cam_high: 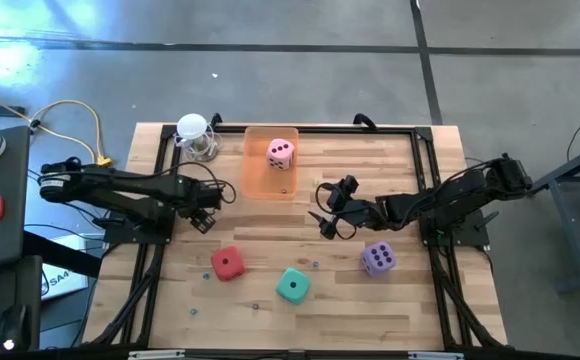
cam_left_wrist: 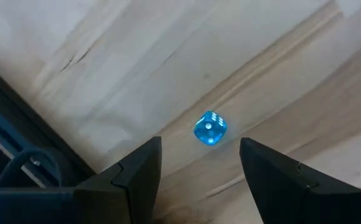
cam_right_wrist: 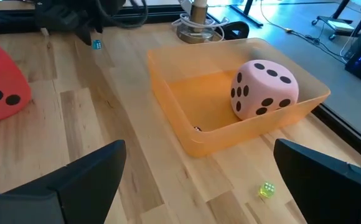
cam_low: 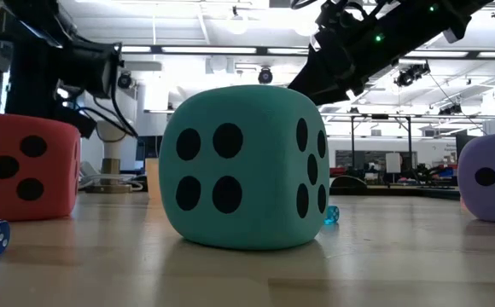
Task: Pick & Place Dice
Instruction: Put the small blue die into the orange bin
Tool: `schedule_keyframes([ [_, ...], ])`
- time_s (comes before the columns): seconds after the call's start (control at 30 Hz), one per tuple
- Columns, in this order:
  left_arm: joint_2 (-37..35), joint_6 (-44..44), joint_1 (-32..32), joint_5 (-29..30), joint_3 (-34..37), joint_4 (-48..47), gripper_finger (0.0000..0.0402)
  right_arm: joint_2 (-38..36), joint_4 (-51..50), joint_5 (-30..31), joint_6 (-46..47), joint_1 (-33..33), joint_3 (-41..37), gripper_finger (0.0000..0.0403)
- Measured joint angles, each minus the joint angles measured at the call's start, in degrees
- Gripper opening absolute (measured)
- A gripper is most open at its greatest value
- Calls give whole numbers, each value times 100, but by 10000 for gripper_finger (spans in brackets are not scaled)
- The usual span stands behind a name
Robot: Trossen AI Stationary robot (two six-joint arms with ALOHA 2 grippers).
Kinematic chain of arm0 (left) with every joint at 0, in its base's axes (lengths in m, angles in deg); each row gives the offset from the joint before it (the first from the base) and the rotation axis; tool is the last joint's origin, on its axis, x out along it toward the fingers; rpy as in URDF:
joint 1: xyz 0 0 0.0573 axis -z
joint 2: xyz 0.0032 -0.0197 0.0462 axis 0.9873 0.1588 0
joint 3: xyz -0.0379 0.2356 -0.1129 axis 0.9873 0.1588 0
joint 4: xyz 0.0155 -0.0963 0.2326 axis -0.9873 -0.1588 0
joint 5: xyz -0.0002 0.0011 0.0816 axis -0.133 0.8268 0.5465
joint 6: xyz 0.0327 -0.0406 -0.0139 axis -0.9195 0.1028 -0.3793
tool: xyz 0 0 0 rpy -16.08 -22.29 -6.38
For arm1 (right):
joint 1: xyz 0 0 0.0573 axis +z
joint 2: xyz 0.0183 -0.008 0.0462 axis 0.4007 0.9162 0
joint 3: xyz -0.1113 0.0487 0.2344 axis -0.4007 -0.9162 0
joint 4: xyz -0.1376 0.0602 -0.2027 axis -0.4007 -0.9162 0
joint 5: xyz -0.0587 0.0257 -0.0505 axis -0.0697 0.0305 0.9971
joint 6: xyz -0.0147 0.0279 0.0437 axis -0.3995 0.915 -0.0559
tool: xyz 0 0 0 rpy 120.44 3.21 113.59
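No readable writing on the table; only the pips on the dice.

Landmark = orange tray [cam_high: 260,178], see-through, on the wood table [cam_high: 400,300] near its far edge. A white round thing on a clear base [cam_high: 194,136] stands just beside the tray, on the left-arm side.

Pink die [cam_high: 281,153] sits inside the tray, in the far corner twd the right-arm side, touching the wall. Soft-looking cube w/ dark pips.

Red die [cam_high: 228,263], teal die [cam_high: 292,285] and purple die [cam_high: 377,258] are all on the table, well away from the tray twd the near edge, apart from each other. Teal is between red and purple. In the low view the teal die fills the middle and shows a 4 face and a 5 face.

Small stuff: a tiny blue die [cam_left_wrist: 210,129] lies on the wood near the tray's left-arm side, a tiny yellow-green die [cam_right_wrist: 266,190] just outside the tray's right-arm-side wall.

Left gripper [cam_high: 213,196] is just beside the tray, fingers apart, nothing btwn them; the tiny blue die lies on the table ahead of them.

Right gripper [cam_high: 328,207] is near the tray's near corner, fingers wide apart, empty, facing the tray.
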Motion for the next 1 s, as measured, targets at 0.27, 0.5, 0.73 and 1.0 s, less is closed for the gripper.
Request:
schedule_keyframes([
  [0.27,352,-215,-12,-91,2,194,206,0,-2,2,-39,0,0,400],
  [0.5,352,-231,-22,-46,2,477,206,0,0,2,-39,0,2,400],
  [0.73,352,-229,-22,-39,2,485,206,0,0,-1,-7,0,2,400],
  [1.0,352,-80,-6,-76,2,547,206,0,0,-1,2,0,9,400],
])
